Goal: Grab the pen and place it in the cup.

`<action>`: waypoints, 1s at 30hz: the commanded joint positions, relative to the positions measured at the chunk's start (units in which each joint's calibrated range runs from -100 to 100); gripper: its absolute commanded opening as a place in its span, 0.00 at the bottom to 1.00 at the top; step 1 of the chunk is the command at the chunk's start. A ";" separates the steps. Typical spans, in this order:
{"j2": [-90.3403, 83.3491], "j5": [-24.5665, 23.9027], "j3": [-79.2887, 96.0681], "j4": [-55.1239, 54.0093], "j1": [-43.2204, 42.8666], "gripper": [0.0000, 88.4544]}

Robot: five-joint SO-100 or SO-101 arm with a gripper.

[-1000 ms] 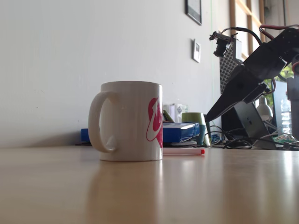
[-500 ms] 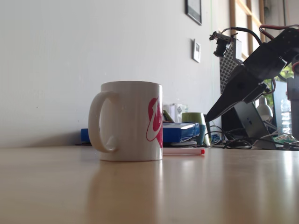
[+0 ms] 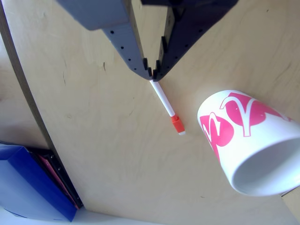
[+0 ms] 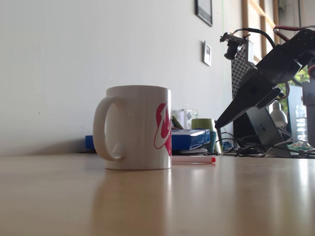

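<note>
The pen [image 3: 165,104] lies flat on the wooden table, its orange-red cap [image 3: 176,124] pointing toward the cup [image 3: 243,140]. In the fixed view the pen [image 4: 192,160] lies just right of the cup [image 4: 138,128], partly behind it. The cup is a white mug with pink hearts, standing upright with its handle to the left. My gripper [image 3: 151,75] is shut, fingertips touching and nothing between them. It hangs over the pen's uncapped end. Seen from the side, the gripper [image 4: 219,125] points down-left, clearly above the table and the pen.
A blue box [image 3: 28,185] lies beyond the table's dark edge, and shows behind the cup as a blue box [image 4: 189,139]. A green cup [image 4: 204,125], cables [image 4: 246,149] and a bottle [image 4: 278,117] crowd the back right. The wall runs along the far side.
The gripper has hardly shifted, at most a touch upward. Pen and cup have stayed where they were.
</note>
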 commanded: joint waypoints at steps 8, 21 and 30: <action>-0.94 0.08 0.43 0.06 -0.14 0.01; -0.94 0.08 0.43 0.06 0.03 0.01; -0.94 -0.60 0.16 0.92 0.53 0.28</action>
